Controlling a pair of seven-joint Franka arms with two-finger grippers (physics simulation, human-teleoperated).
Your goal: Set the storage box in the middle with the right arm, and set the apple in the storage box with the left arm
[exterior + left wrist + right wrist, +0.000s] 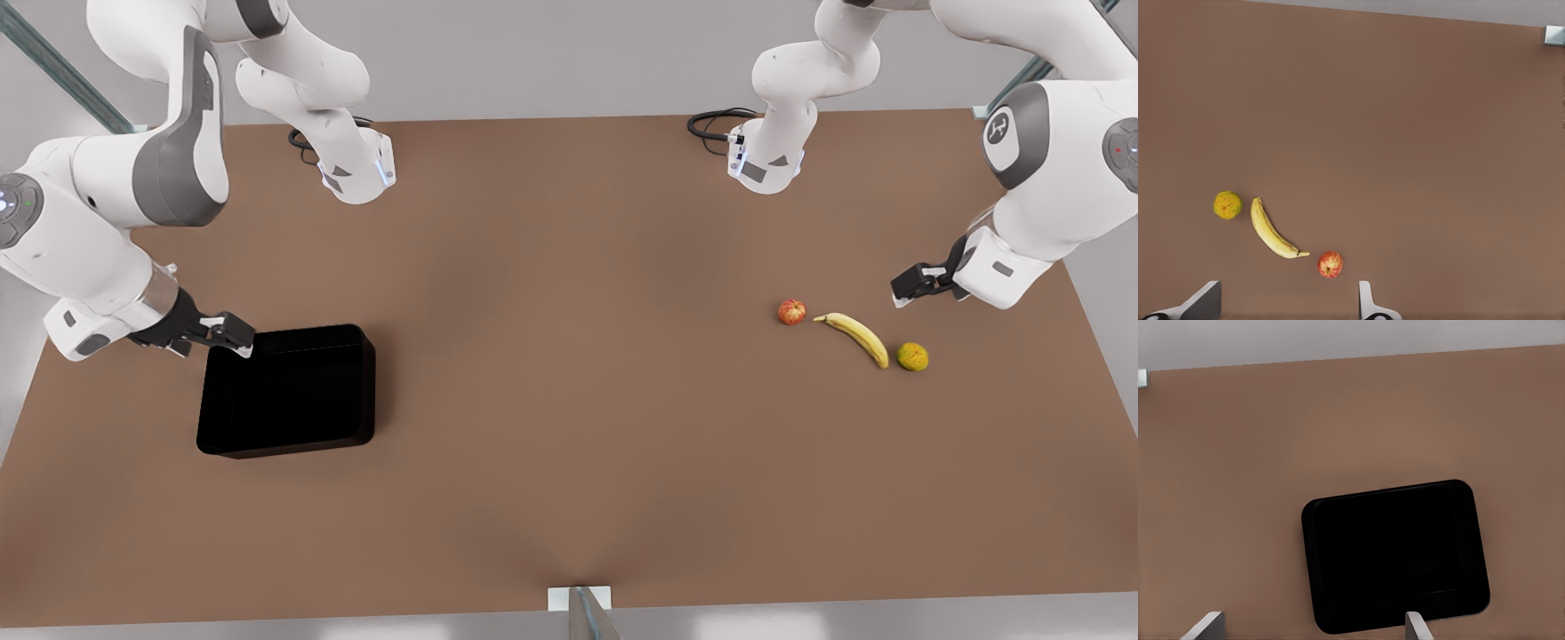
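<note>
Storage box (286, 391) (long axis left-right)

In both wrist views the picture's edge cut off all but the pale grey fingertips (1368, 303) of each gripper. We could not make out the glossy black storage box's (1395, 553) floor from its inner walls.

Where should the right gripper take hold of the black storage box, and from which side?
Judging by its shape, grip the thin wall of the storage box at the corner nearest the open right gripper, coming down from above: the box is far wider than the fingers' spread.
</note>
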